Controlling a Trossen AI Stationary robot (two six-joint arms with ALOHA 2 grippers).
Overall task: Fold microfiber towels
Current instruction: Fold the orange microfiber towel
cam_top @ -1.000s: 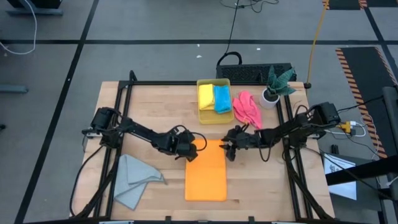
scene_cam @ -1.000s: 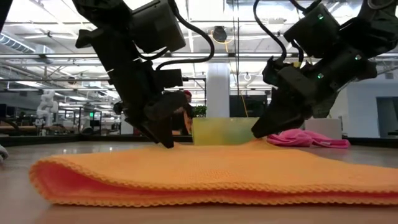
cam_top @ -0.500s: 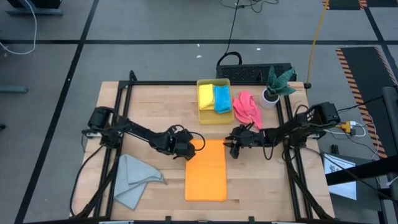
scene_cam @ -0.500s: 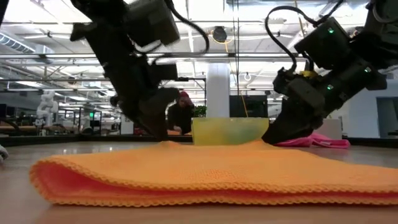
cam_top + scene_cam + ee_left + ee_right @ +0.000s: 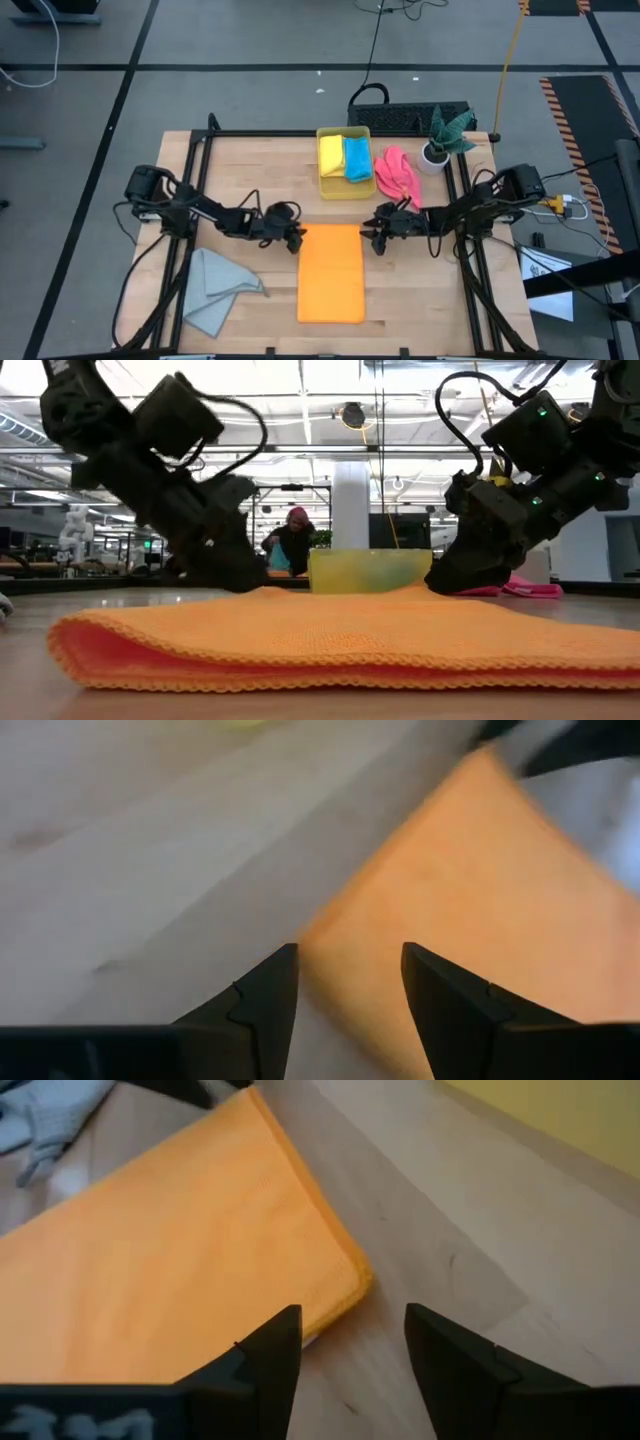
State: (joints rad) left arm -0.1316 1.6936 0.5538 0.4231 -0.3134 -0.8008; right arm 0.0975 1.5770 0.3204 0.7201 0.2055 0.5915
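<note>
Cloth, soft and light: I had the orange towel (image 5: 332, 272) lying folded just below the bin (image 5: 344, 191). Left gripper (image 5: 293, 238) and right gripper (image 5: 374, 238) stood open and empty at its far corners, the likeliest places to pinch.

A grey floor (image 5: 250, 40) with dark lines surrounds the wooden table (image 5: 250, 160); beyond it stands 1 white column (image 5: 350, 500) under ceiling lights.

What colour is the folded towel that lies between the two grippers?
Orange. The folded towel shows best in the high view.
</note>
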